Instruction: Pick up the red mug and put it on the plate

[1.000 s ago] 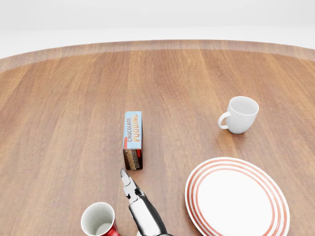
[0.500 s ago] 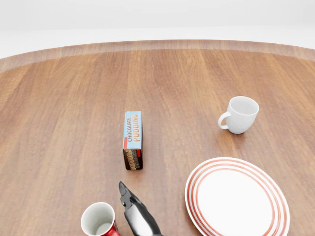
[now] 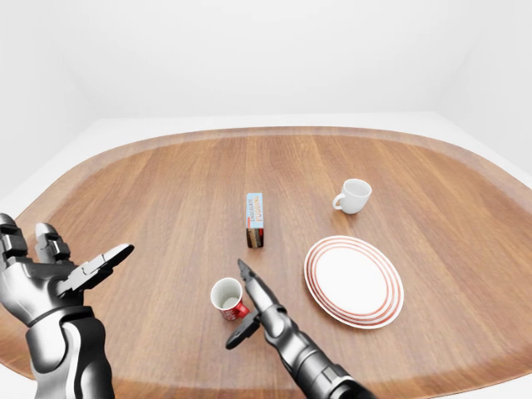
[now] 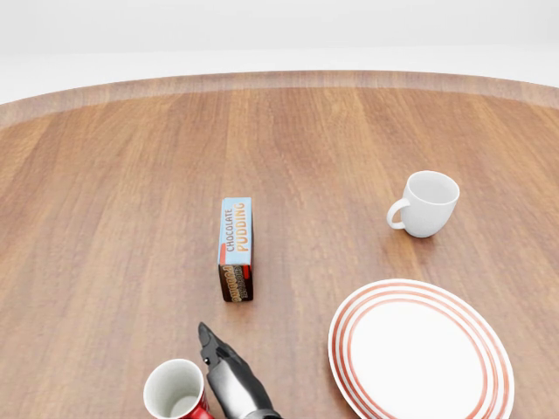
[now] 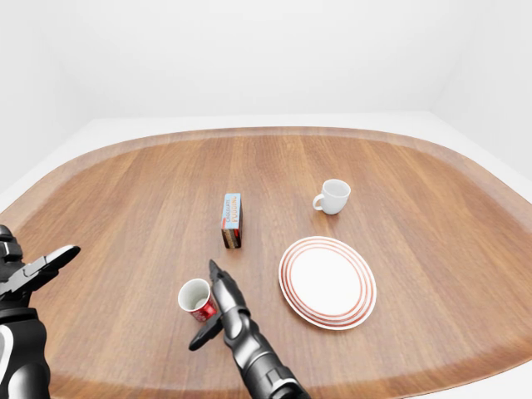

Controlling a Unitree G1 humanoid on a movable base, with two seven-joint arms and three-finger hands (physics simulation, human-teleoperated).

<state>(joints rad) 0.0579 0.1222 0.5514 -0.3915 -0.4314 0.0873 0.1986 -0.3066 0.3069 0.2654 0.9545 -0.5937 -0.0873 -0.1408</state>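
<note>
1. Since a second ago, only the right hand (image 3: 249,303) has moved, drawing back towards the head view's bottom edge and closer to the red mug (image 3: 227,298).
2. Risk: its spread fingers could knock the mug over before closing.
3. Mug stands upright just left of that hand, well short of the plate (image 3: 391,312).
4. Left hand (image 3: 50,270) hangs open, far off.

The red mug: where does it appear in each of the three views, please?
Left-eye view: red mug sits low, left of centre, beside the right hand.
Head view: red mug at the bottom edge, left of centre, partly cut off.
Right-eye view: red mug low, left of centre.
Shared landmark: the pudding box stands above the mug in every view.
</note>
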